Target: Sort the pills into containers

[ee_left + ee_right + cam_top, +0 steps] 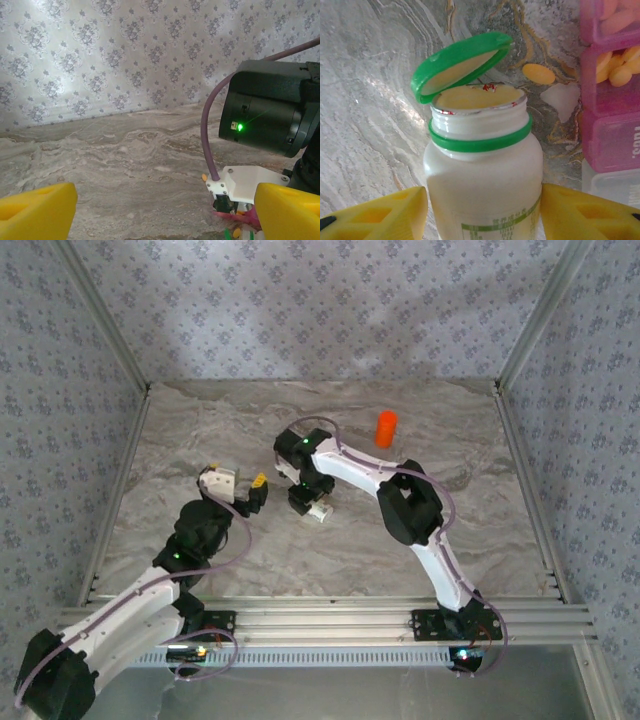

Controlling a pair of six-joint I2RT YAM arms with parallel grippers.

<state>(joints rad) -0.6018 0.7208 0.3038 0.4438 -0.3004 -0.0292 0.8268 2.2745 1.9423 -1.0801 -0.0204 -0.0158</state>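
Marbled bench (200, 420), middle region, sorting under way. My right gripper (482, 220) brackets a white plastic pill bottle (482, 165) with a green collar and a hinged green flip lid (460, 62). Its yellow fingers (375, 215) lie against either side of the bottle's body, but I cannot tell whether they press it or merely flank it. The lid stands open and the mouth shows yellow up to the rim. Just beside the bottle lies the strip-shaped clear plastic pill box (610, 130) with pink compartments, at least two of which already hold yellow oblong pills (615, 70). One loose yellow pill (538, 73) rests on the marble just outside the box, beyond the bottle's mouth. My left gripper (162, 215) hangs near the right arm, on the side of the bench's left edge, fingers spread wide and holding nothing. An orange cylindrical container (386, 428) stands well apart, toward the far edge. Hazards, as I judge them: an uncertain hold on a brimful, open bottle could let it slip or roll and spill its contents across the bench. The raised lid overhanging the mouth could deflect pills past the narrow cells, as the stray pill suggests. The left fingers could also clip the right arm, the two being so close.
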